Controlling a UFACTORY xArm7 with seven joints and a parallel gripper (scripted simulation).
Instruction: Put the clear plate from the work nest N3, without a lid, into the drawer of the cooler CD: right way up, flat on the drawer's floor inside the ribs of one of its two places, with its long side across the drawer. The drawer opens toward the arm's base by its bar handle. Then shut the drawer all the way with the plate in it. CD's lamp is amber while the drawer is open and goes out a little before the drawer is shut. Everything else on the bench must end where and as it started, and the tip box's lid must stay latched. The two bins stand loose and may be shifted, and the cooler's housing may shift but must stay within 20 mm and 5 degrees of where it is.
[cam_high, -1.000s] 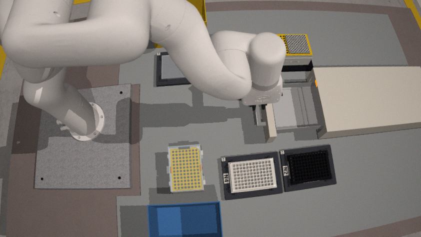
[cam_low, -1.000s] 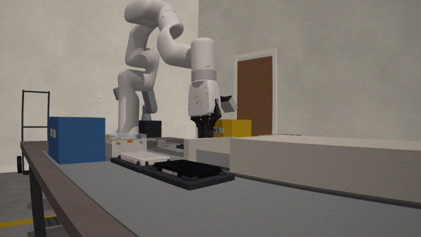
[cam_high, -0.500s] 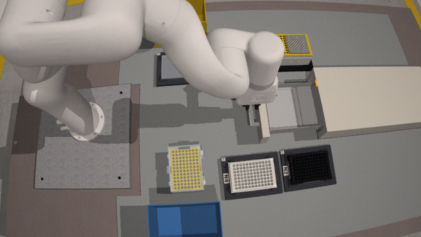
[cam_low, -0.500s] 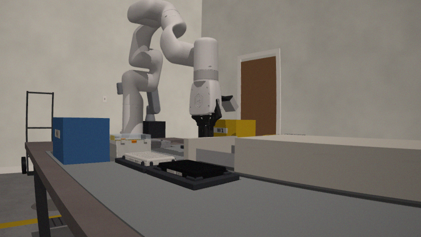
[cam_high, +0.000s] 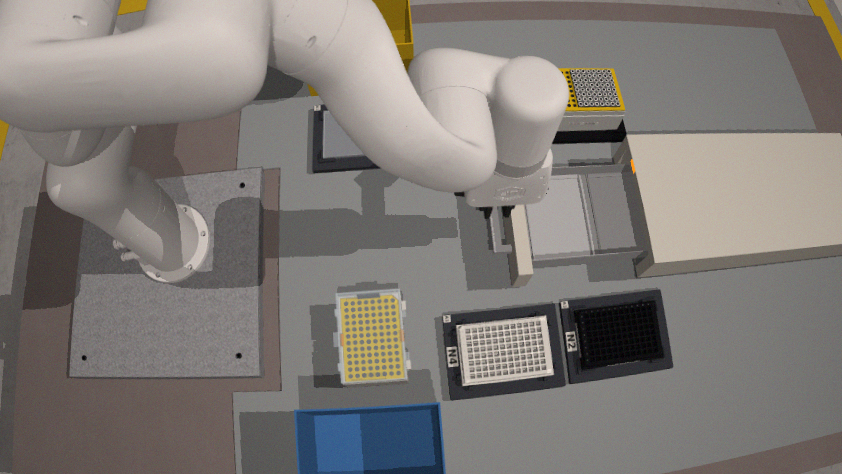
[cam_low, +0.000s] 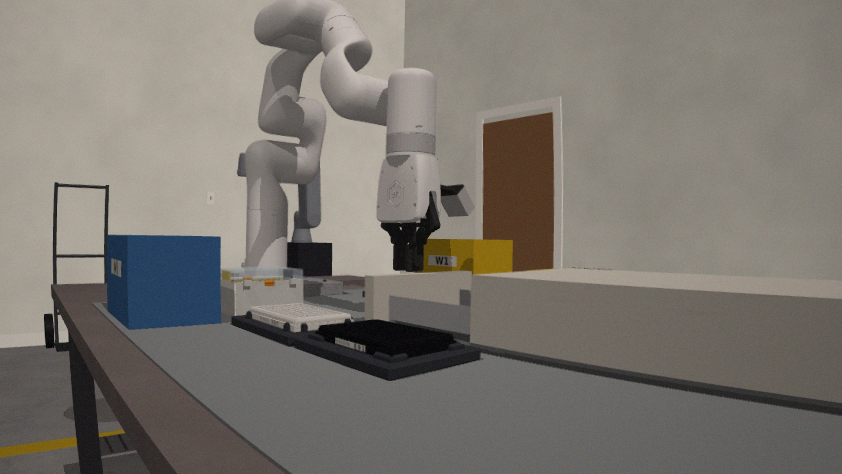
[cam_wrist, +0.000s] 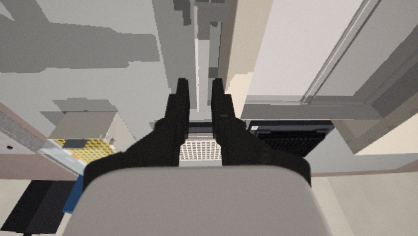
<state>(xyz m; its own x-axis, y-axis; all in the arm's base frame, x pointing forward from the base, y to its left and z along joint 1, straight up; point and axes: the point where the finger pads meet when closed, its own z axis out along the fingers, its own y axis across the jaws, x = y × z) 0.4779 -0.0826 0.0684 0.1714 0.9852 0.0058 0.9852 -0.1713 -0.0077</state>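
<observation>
The cooler CD has its drawer pulled out toward the arm's base, and its amber lamp is lit. The drawer is empty, and a rib splits its floor into two places. My gripper hangs straight down just above the bar handle at the beige drawer front. In the wrist view the fingers stand a narrow gap apart with nothing between them, and the handle lies below. The clear plate lies in its dark nest at the back, partly hidden by the arm.
A white plate in nest N4 and a black plate in N2 lie in front of the drawer. The lidded tip box stands left of them. A blue bin, a yellow bin and a yellow tip rack are near.
</observation>
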